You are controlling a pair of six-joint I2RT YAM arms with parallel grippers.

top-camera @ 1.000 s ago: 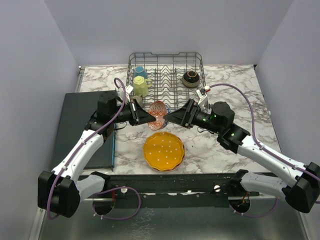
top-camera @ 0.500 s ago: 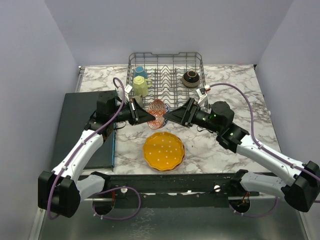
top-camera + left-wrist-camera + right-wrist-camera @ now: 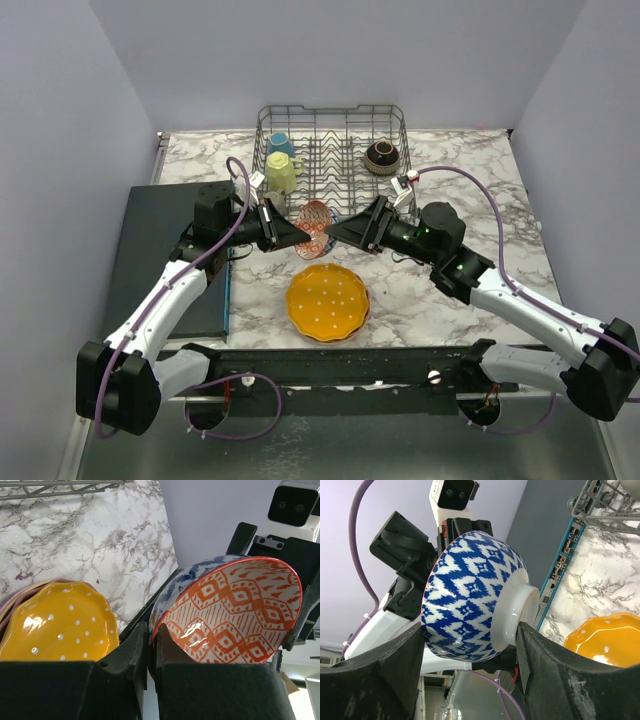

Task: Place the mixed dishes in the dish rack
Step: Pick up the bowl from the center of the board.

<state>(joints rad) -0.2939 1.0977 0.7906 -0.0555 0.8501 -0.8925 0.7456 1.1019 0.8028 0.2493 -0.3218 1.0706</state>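
From above, the bowl (image 3: 316,226) is hanging over the desk (image 3: 460,180) just before the dish rack (image 3: 330,108), tipped sideways, mouth facing the left arm. The left wrist view is showing its orange-diamond inside, the left claw (image 3: 151,640) clenching the rim. The right wrist view is showing the blue-patterned outside and white foot between the spread right claw (image 3: 470,630); whether it is gripping cannot be told.

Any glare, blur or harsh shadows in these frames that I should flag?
Left wrist view: bright glare spots on the glaze of the patterned bowl and on the yellow dotted plate, both otherwise sharp; top view: even light, only soft shadows; right wrist view: the bowl's blue outside is crisp, with no glare on it.
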